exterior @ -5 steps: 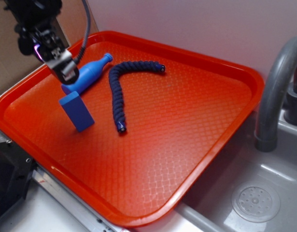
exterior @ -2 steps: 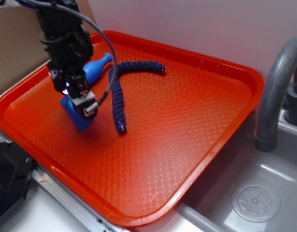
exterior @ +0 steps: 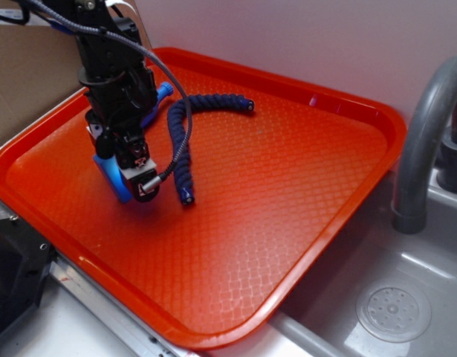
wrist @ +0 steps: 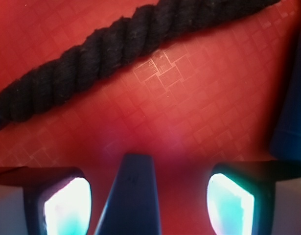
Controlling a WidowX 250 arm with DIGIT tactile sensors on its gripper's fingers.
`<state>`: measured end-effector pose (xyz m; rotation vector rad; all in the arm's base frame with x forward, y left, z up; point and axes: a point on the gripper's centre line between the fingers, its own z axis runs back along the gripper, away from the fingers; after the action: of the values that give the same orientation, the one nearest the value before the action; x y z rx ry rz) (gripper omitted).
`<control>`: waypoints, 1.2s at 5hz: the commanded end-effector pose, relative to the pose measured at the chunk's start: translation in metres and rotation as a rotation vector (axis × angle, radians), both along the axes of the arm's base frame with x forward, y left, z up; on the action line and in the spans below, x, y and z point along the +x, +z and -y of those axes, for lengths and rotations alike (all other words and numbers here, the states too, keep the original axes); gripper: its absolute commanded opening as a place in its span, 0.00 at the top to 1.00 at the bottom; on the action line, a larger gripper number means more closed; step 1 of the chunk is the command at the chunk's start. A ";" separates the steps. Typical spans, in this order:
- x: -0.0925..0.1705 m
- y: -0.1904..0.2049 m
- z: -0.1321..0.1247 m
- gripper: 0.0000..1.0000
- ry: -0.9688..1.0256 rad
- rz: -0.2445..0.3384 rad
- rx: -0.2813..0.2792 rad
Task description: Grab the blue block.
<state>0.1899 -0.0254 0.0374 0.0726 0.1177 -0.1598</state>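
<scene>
The blue block (exterior: 114, 177) stands on edge on the orange tray (exterior: 287, 171), mostly hidden behind my gripper (exterior: 131, 172). In the wrist view the block (wrist: 132, 196) rises between my two lit fingers (wrist: 67, 205), nearer the left one, with gaps on both sides. The jaws are open and straddle the block without touching it. The blue bottle (exterior: 160, 94) lies behind the arm, only its neck showing; its body shows at the right edge of the wrist view (wrist: 292, 127).
A dark navy braided rope (exterior: 185, 141) curves just right of the gripper and crosses the top of the wrist view (wrist: 91, 63). A grey faucet (exterior: 425, 134) and sink (exterior: 395, 309) are to the right. Cardboard (exterior: 27, 67) stands at the left.
The gripper has come almost straight down and now sits low around the blue block. The block, bottle and rope have not moved.
</scene>
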 end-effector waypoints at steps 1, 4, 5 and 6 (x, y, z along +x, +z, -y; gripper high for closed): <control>-0.005 0.007 0.003 1.00 -0.004 0.030 0.025; 0.008 0.065 -0.012 1.00 0.096 0.125 0.039; 0.013 0.104 -0.014 1.00 0.120 0.192 0.007; 0.013 0.128 -0.010 1.00 0.120 0.231 0.014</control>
<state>0.2014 -0.0148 0.1560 0.0992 -0.0557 -0.0272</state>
